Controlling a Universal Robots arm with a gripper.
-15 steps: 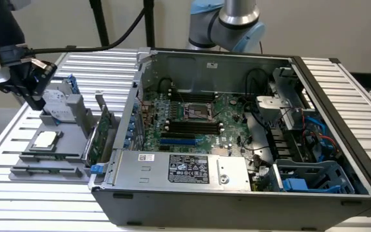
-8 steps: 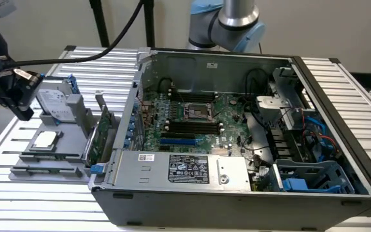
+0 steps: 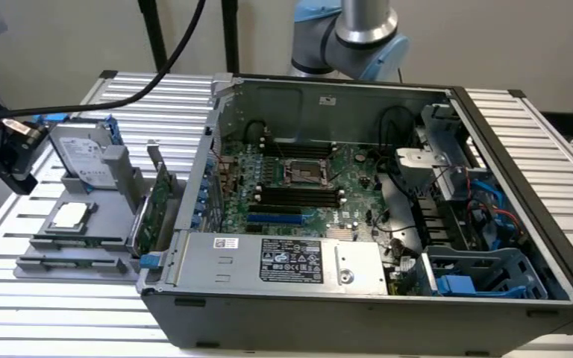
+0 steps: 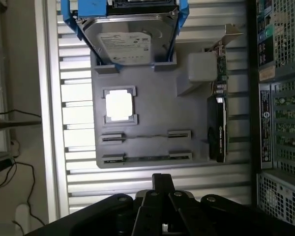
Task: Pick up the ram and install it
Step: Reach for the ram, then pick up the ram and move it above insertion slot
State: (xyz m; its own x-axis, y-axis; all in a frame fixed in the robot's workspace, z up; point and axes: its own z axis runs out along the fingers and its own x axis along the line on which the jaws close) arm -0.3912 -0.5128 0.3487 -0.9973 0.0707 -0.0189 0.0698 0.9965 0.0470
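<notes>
A ram stick (image 4: 146,158) stands on edge between two small holders on the grey parts tray (image 4: 157,103), showing a strip of green. A second thin stick (image 4: 146,136) sits in the row beside it, nearer the silver processor chip (image 4: 120,105). In the exterior view a green stick (image 3: 80,241) lies at the tray's near end. My gripper (image 4: 163,179) hangs above the tray's edge just outside the ram rows, fingers together and holding nothing. In the exterior view it is the dark shape (image 3: 14,168) at the left edge. The black memory slots (image 3: 295,195) lie mid-motherboard in the open case.
A hard drive (image 3: 83,153) in a blue bracket stands at the tray's far end. A green expansion card (image 3: 157,209) stands upright between the tray and the computer case (image 3: 366,313). Cables hang at the exterior view's left. Everything rests on a slatted aluminium table (image 3: 57,313).
</notes>
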